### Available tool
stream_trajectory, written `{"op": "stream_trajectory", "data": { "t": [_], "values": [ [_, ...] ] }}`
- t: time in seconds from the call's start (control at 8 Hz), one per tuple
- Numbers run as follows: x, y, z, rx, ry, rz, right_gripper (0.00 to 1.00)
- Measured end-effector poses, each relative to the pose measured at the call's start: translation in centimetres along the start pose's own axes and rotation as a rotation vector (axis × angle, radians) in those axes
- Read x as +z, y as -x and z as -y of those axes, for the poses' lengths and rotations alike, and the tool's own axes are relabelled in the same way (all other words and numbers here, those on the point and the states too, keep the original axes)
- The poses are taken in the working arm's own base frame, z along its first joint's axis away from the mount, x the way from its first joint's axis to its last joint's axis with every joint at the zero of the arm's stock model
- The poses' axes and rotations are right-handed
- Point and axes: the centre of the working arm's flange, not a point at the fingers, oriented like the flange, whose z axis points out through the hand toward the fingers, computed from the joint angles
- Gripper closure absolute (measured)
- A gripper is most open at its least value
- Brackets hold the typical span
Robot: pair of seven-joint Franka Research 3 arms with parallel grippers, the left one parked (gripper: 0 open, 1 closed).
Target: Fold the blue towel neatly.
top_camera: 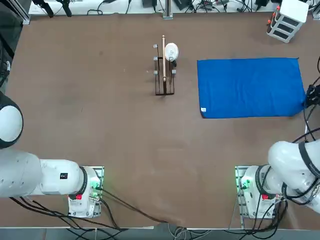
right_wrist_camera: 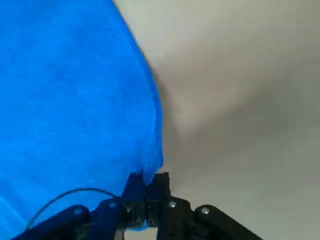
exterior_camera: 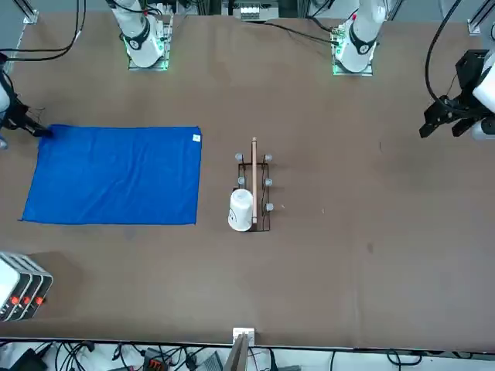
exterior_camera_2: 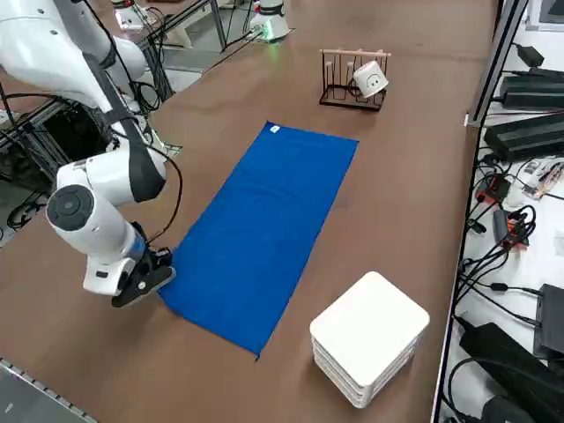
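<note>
The blue towel [top_camera: 250, 87] lies flat and spread out on the brown table, on the right side ahead of my right arm. Its small white tag [top_camera: 203, 110] sits at the near corner toward the table's middle. The towel [exterior_camera: 116, 174] is also at the left of the front view and runs lengthwise in the side view [exterior_camera_2: 264, 229]. My right gripper [top_camera: 307, 99] is low at the towel's near right corner [exterior_camera_2: 157, 275]. In the wrist view the gripper [right_wrist_camera: 147, 185] is shut on that corner, with the towel's [right_wrist_camera: 75, 100] edge pinched between the fingers.
A dark wire rack [top_camera: 164, 75] with a white mug [top_camera: 171, 51] on it stands near the table's middle, left of the towel. A white stacked box [exterior_camera_2: 370, 339] sits at the far right corner. Cables and gear [exterior_camera_2: 520, 203] line the table's far edge.
</note>
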Motion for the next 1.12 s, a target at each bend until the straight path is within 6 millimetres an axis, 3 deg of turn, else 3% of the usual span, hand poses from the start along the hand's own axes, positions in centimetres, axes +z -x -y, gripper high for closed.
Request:
{"op": "stream_trajectory", "data": {
  "t": [0.5,1.12],
  "values": [
    [-1.7,-0.1,4.8,-0.13,0.004,0.04,0.97],
    [-5.2,1.1,14.9,-0.304,0.024,0.117,0.97]
  ]
}}
